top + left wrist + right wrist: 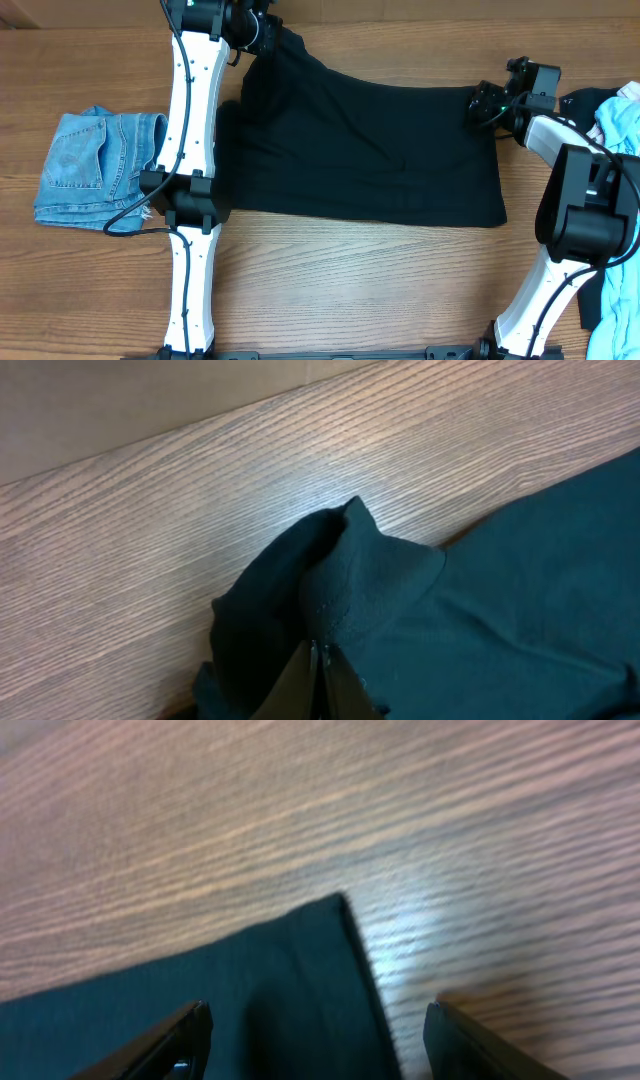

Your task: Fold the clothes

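On the table [330, 270], black garment [370, 150] stretches left-right.

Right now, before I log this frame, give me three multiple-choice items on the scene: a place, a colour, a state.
1. Where do the folded jeans lie?
A. On the table, left of the left arm
B. Hanging off the table's near edge
C. Inside a basket

2. What colour is the large garment spread mid-table?
A. Red
B. Black
C. White

3. How do the left fingers stand?
A. Open over bare wood
B. Shut on the jeans
C. Shut on a bunched corner of the large garment

Answers:
1 A: overhead, the jeans rest on the wood outside the left arm.
2 B: it looks plain black from overhead.
3 C: the left wrist view shows dark fabric pinched between them.
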`<action>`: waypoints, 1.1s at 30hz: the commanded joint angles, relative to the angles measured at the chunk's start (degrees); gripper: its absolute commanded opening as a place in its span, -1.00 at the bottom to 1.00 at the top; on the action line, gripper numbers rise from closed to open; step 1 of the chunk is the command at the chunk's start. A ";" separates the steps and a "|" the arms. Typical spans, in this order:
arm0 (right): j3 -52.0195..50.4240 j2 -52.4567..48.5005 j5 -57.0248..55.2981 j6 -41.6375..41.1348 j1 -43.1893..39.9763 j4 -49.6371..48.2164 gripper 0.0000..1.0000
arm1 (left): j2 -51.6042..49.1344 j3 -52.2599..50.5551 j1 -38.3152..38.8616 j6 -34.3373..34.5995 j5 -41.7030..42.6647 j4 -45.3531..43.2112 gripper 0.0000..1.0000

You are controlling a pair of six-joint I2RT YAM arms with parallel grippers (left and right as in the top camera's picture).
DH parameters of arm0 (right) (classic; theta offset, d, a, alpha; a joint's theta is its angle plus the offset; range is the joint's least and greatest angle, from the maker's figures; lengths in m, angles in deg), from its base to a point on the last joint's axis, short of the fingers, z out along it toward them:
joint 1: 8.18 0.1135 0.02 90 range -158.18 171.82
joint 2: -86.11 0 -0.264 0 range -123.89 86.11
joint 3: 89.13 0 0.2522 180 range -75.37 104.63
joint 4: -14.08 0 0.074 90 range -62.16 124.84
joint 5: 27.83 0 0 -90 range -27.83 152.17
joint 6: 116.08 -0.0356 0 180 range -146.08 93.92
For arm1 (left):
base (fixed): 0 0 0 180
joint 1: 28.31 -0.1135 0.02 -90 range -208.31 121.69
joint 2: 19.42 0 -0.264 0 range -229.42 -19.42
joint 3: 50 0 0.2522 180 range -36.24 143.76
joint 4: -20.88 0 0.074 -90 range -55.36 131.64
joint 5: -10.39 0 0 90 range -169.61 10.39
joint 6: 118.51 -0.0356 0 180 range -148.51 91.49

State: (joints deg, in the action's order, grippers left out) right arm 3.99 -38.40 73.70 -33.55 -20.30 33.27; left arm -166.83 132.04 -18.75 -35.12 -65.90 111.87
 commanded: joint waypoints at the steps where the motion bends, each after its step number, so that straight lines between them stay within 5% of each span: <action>1: 0.17 -1.05 -0.31 0.26 -0.17 -1.38 0.43 | 1.33 1.49 0.24 -0.66 0.28 0.22 -0.91; 6: 0.17 -5.51 4.92 0.20 0.15 -3.19 0.42 | 1.36 1.49 0.24 -0.63 0.28 0.94 -0.91; 13: 0.17 -5.68 16.15 0.46 -0.20 -3.43 0.08 | 1.36 1.49 0.22 -0.66 0.26 1.64 -0.90; 18: 0.20 -1.95 17.49 0.44 -2.93 -3.41 -0.82 | 1.36 1.49 0.24 -0.63 0.96 2.05 -0.90; 26: 0.20 11.74 17.53 0.46 -6.29 9.35 -0.92 | 2.82 1.51 0.22 -0.68 0.48 5.03 -0.90; 33: 0.20 19.56 16.00 0.44 -6.64 30.14 -0.92 | 3.89 1.49 0.24 -1.11 -3.43 19.04 -0.91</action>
State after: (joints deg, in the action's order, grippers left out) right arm 4.25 -20.61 90.68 -33.31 -26.55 60.20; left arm -166.04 132.04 -18.75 -35.12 -67.76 125.84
